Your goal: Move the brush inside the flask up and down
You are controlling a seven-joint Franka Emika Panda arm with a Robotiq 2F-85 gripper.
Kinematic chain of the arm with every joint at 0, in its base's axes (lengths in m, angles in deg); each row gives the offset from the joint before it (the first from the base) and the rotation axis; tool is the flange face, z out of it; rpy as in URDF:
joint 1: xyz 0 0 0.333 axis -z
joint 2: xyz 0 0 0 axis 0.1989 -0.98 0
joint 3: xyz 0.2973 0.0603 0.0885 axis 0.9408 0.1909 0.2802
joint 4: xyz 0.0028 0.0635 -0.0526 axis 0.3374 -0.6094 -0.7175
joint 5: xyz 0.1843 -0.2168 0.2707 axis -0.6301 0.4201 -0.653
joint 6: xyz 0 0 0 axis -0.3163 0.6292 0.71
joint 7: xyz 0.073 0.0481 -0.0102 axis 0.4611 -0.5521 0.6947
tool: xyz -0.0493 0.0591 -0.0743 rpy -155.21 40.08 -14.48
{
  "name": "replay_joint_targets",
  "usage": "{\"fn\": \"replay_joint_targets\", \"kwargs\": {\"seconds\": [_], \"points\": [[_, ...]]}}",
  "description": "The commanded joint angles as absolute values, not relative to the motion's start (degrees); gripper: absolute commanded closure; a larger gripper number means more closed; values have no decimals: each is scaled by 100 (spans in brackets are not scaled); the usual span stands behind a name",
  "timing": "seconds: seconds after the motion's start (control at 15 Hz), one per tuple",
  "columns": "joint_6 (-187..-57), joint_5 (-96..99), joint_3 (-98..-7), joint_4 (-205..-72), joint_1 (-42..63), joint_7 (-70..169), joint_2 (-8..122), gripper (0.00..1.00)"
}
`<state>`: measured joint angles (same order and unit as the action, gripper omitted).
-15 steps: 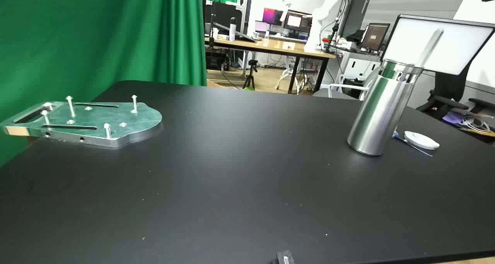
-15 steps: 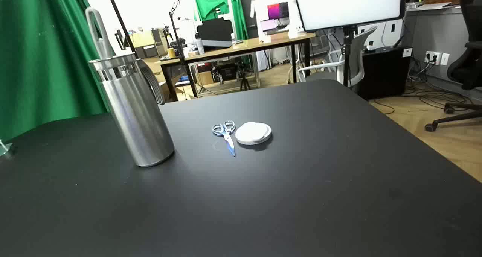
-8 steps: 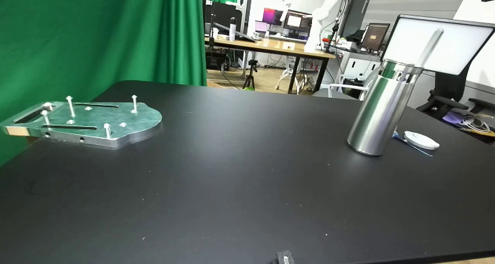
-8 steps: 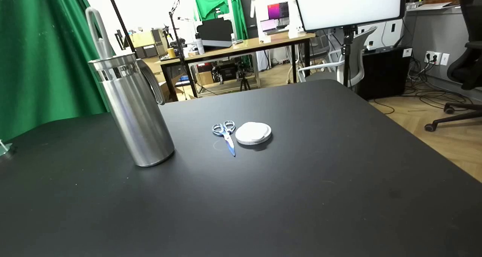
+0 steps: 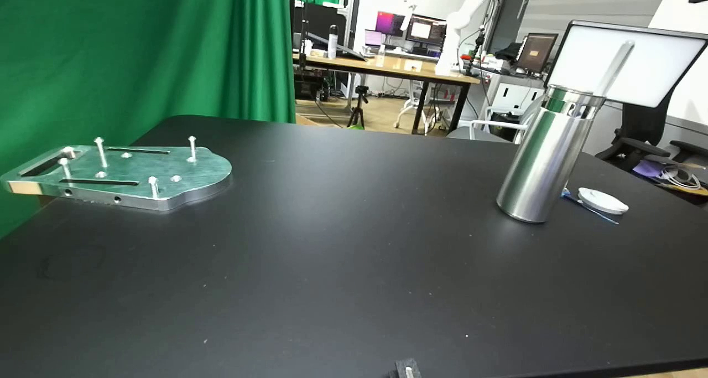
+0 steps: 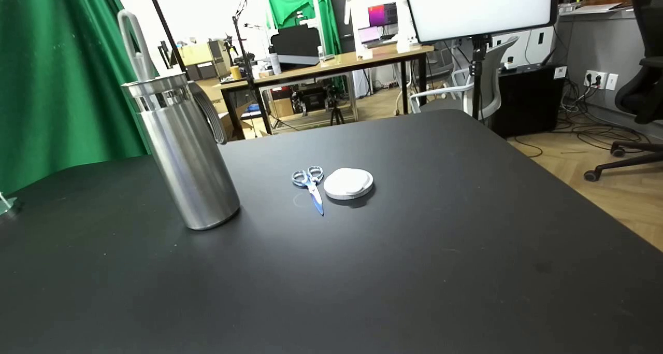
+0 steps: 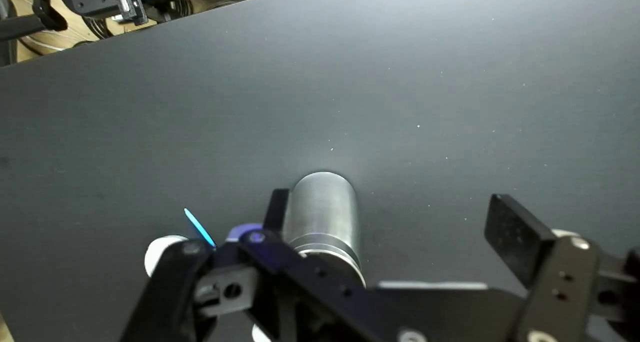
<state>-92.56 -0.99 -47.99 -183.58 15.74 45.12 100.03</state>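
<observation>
pincer (image 7: 391,212) spread wide, abv flask (image 6: 185,162) w/ brush (image 5: 615,68) in it.

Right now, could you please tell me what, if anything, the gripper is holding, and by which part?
Nothing is held: the gripper is open, and the brush sticks up ungripped from the flask.

You are working in a robotics lab; a white robot arm (image 5: 457,25) is standing near computer monitors (image 5: 425,31).
</observation>
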Motion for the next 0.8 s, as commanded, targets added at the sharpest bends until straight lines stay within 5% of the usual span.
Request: {"fn": "replay_joint_targets", "kwargs": {"seconds": [0.0, 0.73], "points": [[-9278, 1, -4708, -18158, 1773, 3635, 9686, 0], [-9814, -280, -4886, -17467, 2172, 1341, 8654, 0]]}}
